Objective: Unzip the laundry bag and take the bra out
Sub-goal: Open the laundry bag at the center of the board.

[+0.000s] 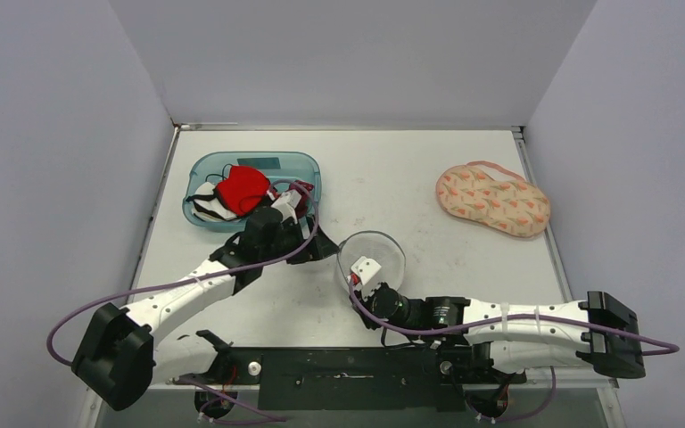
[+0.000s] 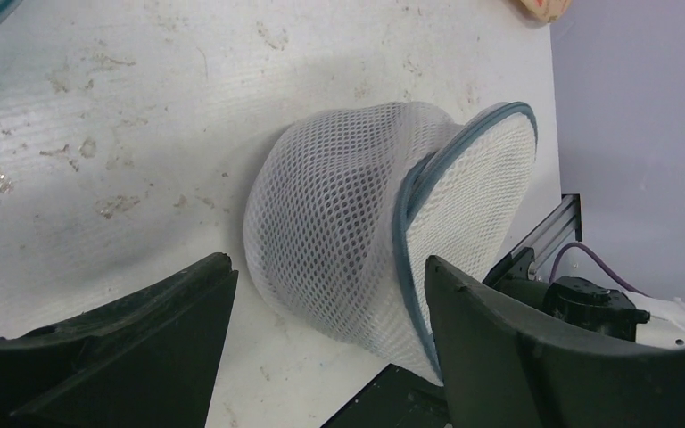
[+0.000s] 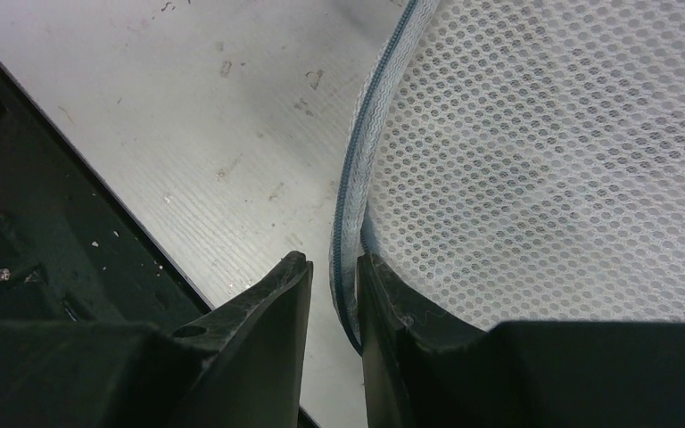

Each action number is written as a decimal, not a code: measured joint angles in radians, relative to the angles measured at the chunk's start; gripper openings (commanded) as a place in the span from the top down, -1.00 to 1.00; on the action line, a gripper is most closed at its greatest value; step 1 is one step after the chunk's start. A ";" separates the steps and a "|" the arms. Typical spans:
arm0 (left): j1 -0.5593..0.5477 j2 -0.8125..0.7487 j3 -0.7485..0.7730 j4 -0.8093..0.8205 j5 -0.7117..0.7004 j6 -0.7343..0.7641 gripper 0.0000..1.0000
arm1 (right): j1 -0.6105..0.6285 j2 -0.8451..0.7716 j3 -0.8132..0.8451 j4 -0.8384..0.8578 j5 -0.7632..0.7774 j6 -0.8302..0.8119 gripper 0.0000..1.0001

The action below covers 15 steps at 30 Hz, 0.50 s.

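Note:
The laundry bag [image 1: 373, 254] is a white mesh dome with a blue-grey zipper rim, lying mid-table close to the near edge. My left gripper [image 1: 321, 248] is open, and its fingers straddle the bag's [image 2: 339, 223] lower bulge in the left wrist view, with the gripper [image 2: 328, 261] midpoint over the mesh. My right gripper [image 1: 357, 281] is closing on the zipper rim [image 3: 348, 232] at the bag's near left side, as the gripper [image 3: 334, 259] shows in its wrist view. A peach patterned padded piece [image 1: 493, 198] that looks like the bra lies far right, outside the bag.
A teal bin [image 1: 312, 165] at the back left holds a red garment [image 1: 241, 187] and black-and-white cloth. The black mounting rail [image 1: 348, 366] runs along the near edge just below the bag. Grey walls close the table on three sides.

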 measured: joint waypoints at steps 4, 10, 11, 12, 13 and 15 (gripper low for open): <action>0.000 0.030 0.039 0.014 0.024 0.021 -0.65 | 0.000 -0.010 -0.004 0.000 0.000 -0.003 0.46; -0.005 0.041 0.076 0.028 0.037 0.051 -0.44 | 0.000 -0.010 -0.005 0.000 0.000 -0.007 0.49; -0.006 0.046 0.082 0.027 0.037 0.058 -0.31 | 0.000 -0.010 -0.005 0.000 0.000 -0.007 0.50; -0.009 0.052 0.088 0.027 0.037 0.063 -0.22 | 0.000 -0.010 -0.005 0.000 0.000 -0.007 0.51; -0.010 0.060 0.093 0.027 0.036 0.066 -0.17 | 0.000 -0.011 -0.006 0.000 0.000 -0.008 0.51; -0.014 0.072 0.095 0.027 0.035 0.071 -0.14 | 0.000 -0.014 -0.010 0.000 0.000 -0.008 0.52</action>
